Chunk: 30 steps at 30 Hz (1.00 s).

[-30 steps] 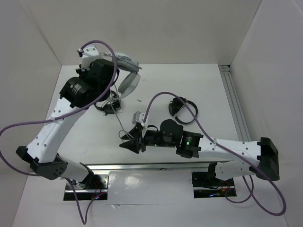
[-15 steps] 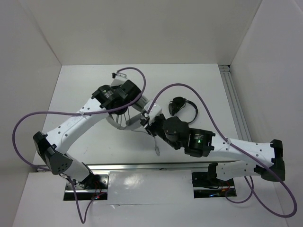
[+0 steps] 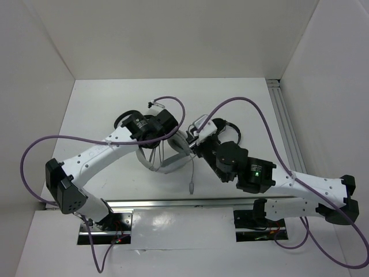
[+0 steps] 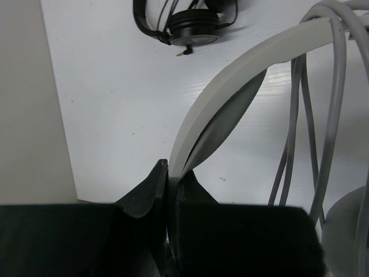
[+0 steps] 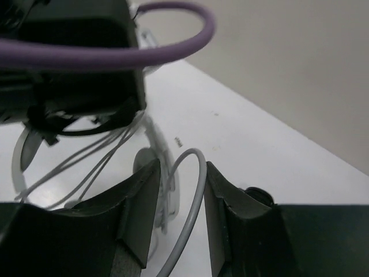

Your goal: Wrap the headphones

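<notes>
The light grey headphones (image 3: 165, 167) hang at the table's middle. My left gripper (image 3: 153, 140) is shut on their wide headband (image 4: 230, 75), which runs up from between my fingers in the left wrist view. Several strands of thin grey cable (image 4: 323, 115) cross beside it, above an ear cup (image 4: 346, 231). My right gripper (image 3: 194, 142) is just right of the headphones. Its jaws stand apart with a loop of the cable (image 5: 199, 184) between them, touching the right finger. An ear cup (image 5: 151, 170) shows beyond. The cable's plug end (image 3: 190, 186) lies on the table in front.
A small black pair of headphones (image 3: 233, 130) lies behind my right wrist. Another black pair (image 3: 122, 120) lies under my left arm and also shows in the left wrist view (image 4: 190, 23). White walls enclose the table, and a metal rail (image 3: 285, 124) runs along the right edge.
My left gripper has carried the headphones from the back left down to the table's middle. My right gripper has moved from the front centre back and right, next to them, with the cable.
</notes>
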Tool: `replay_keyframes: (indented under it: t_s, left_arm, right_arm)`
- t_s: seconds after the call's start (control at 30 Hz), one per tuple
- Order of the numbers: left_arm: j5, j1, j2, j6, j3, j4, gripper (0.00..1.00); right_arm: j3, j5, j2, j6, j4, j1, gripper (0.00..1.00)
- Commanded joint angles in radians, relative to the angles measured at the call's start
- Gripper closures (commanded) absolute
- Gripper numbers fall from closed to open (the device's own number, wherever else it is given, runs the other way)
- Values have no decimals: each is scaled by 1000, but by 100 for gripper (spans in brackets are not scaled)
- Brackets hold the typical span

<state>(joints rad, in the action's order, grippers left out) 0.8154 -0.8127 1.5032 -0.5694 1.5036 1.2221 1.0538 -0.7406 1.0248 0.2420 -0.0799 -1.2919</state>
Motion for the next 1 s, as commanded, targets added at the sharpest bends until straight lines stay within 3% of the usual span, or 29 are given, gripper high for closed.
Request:
replay_keyframes:
  t_s: [0.0,0.37,0.67,0.8,0.97]
  left_arm:
    - [-70,-31,-76,60,-19,-101,100]
    - [-402,-166,-251,244,-170,-305,100]
    - [-444,-238,-345,312,-181,-300,100]
    - [-444,-258,-345,302,-151,-271,100]
    - [-466,-269,-336,302,-118,-251,100]
  right_arm:
    - [-9,-137,-46,65,166,-6,88]
    - [49,-137,0,59,224,72,99]
    - [106,-146,121,-64,169,244,100]
    - [135,-167,173,-102,140,331,95]
    - [183,-48,239,-182,40,448,95]
